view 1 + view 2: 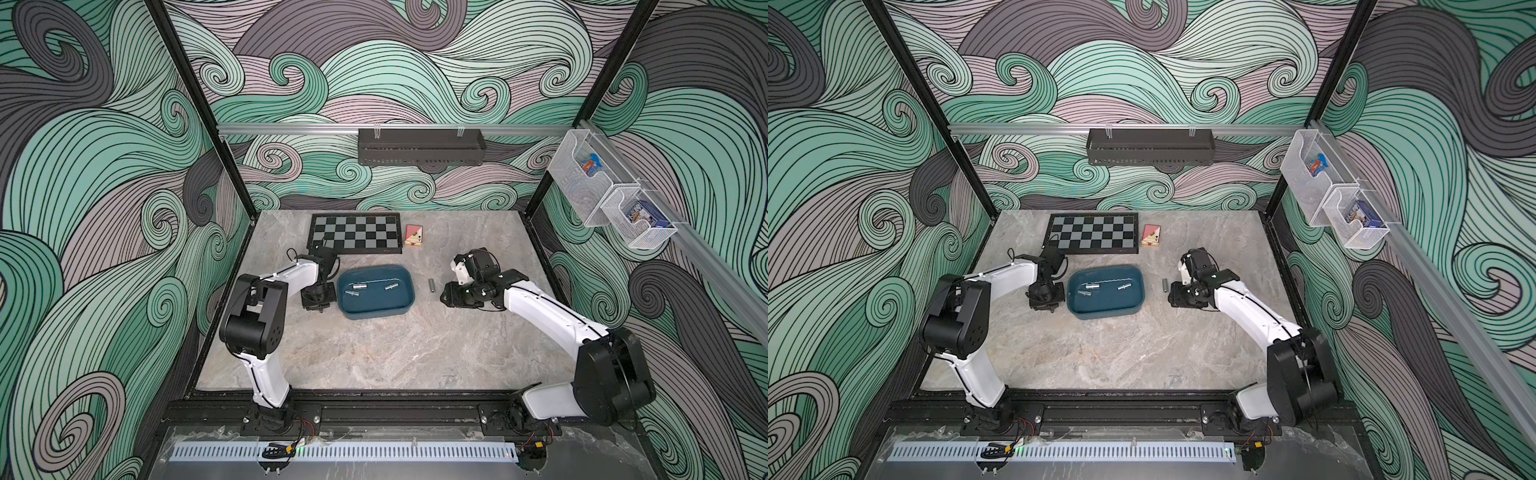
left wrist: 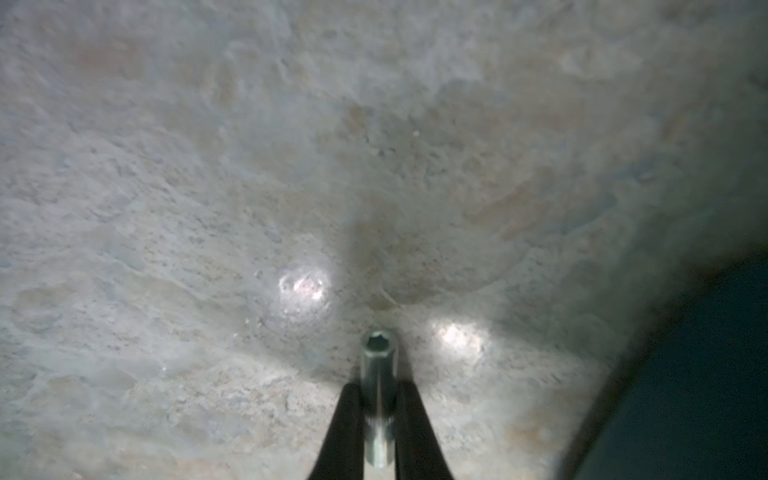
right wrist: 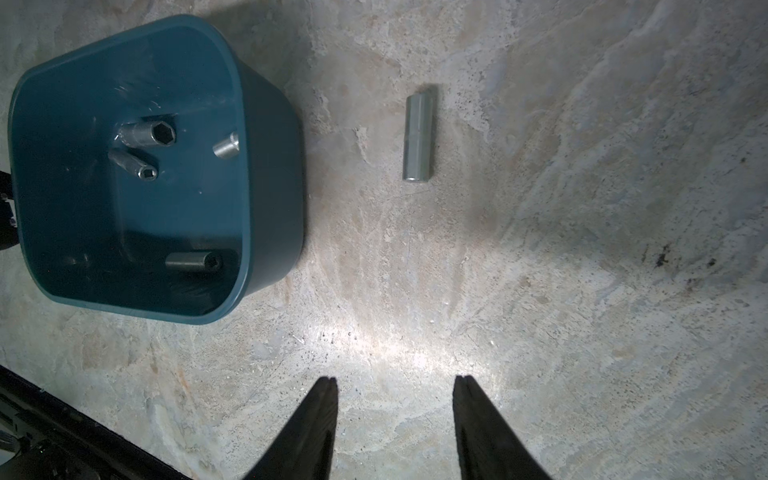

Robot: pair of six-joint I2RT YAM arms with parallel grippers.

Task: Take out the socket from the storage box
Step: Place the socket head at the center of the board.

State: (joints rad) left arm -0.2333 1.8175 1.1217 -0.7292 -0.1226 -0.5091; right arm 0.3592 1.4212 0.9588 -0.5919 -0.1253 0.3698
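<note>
So, left gripper (image 2: 378,387): just left of the shallow dark teal plastic storage box (image 1: 374,302), black jaws clamped on a silver cylindrical metal socket (image 2: 377,365), hex end outward, over grey marbled tabletop (image 2: 249,166).
storage box: rounded corners, flat on tabletop, between the two grippers.
inside box: several silver sockets (image 3: 145,135) lying on its floor.
loose socket (image 3: 417,137): silver cylinder lying on tabletop just right of box, apart from it.
right gripper (image 3: 395,379): right of box, past loose socket, jaws spread, empty.
</note>
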